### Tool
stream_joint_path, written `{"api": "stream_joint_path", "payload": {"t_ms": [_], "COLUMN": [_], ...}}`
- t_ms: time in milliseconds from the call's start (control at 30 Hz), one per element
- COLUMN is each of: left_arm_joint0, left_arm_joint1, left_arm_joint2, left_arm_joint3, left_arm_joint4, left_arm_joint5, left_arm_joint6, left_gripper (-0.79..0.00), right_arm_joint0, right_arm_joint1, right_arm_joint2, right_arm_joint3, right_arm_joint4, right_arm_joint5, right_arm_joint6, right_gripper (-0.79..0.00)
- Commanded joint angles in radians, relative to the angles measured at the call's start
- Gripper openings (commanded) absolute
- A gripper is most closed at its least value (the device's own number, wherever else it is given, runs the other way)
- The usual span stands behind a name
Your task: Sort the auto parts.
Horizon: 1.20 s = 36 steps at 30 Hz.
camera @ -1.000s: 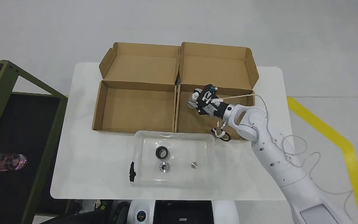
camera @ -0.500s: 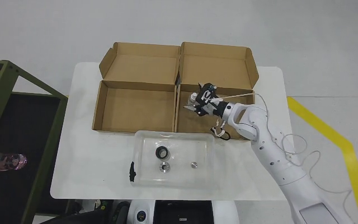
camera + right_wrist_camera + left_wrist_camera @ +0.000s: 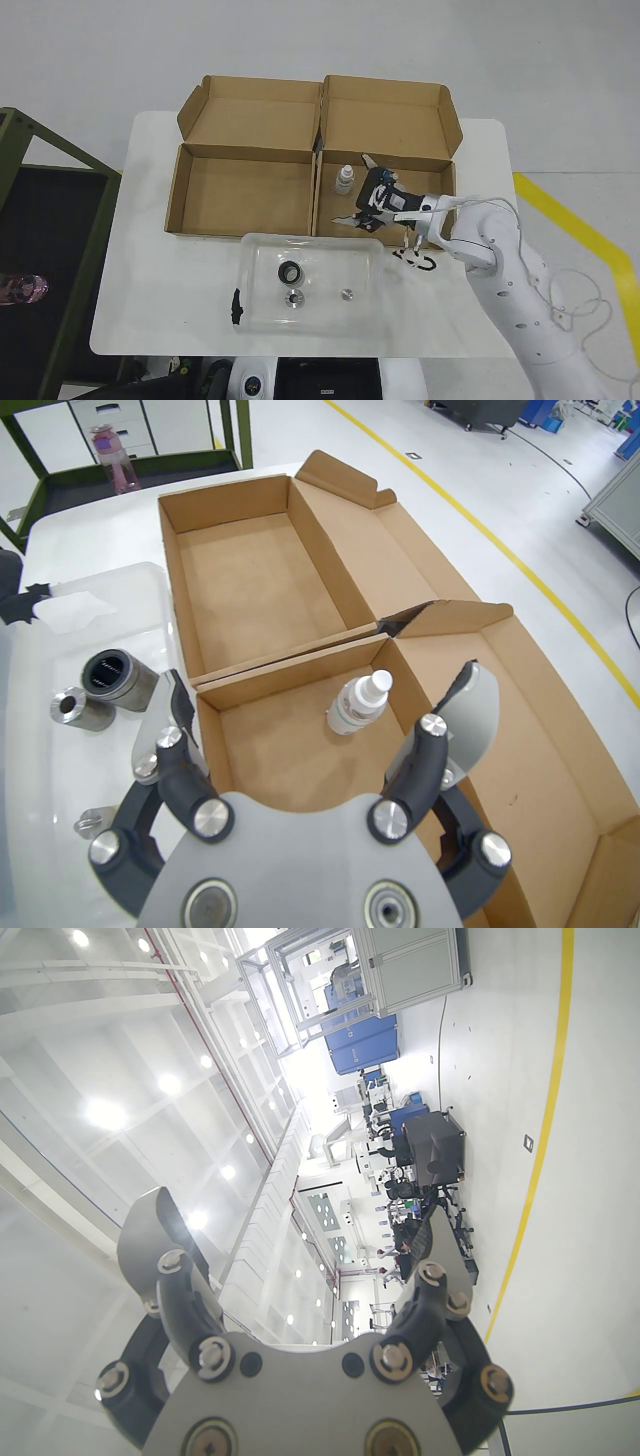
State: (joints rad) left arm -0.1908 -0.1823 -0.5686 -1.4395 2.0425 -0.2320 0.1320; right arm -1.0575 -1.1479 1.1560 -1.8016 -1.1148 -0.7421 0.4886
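The bottle (image 3: 357, 710) is stood upright in the right box's (image 3: 280, 750) corner, apparently sorted. Above that box the right gripper (image 3: 324, 677) is held spread and empty, likely freed for the metal cylinder (image 3: 112, 672) beside the box.

Pale grey floor (image 3: 560, 60) surrounds the white counter (image 3: 160, 290) — a yellow line (image 3: 580, 235) crosses it at 3 o'clock, and a green rack (image 3: 40, 250) stands at 9. Overhead, ceiling lights (image 3: 105, 1110) glare across a hall with blue cabinets (image 3: 362, 1040).
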Motion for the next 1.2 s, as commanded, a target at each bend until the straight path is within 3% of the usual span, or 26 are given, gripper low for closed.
{"api": "stream_joint_path", "payload": {"t_ms": [0,267,533,1167], "left_arm_joint0": [0.0,0.0,0.0,0.0], "left_arm_joint1": [0.0,0.0,0.0,0.0], "left_arm_joint2": [0.0,0.0,0.0,0.0], "left_arm_joint3": [0.0,0.0,0.0,0.0], "left_arm_joint4": [0.0,0.0,0.0,0.0], "left_arm_joint5": [0.0,0.0,0.0,0.0], "left_arm_joint6": [0.0,0.0,0.0,0.0], "left_gripper": [0.0,0.0,0.0,0.0], "right_arm_joint0": [-0.02,-0.092,-0.161,-0.23], "right_arm_joint1": [0.005,0.026,0.042,0.069], "right_arm_joint2": [-0.002,0.0,-0.027,-0.115], "right_arm_joint3": [-0.038,-0.167,-0.247,-0.276], "right_arm_joint4": [0.029,0.079,0.056,-0.093], "right_arm_joint5": [-0.033,-0.086,-0.129,-0.147], "right_arm_joint6": [0.051,0.188,0.243,0.355], "right_gripper": [0.0,0.0,0.0,0.0]}}
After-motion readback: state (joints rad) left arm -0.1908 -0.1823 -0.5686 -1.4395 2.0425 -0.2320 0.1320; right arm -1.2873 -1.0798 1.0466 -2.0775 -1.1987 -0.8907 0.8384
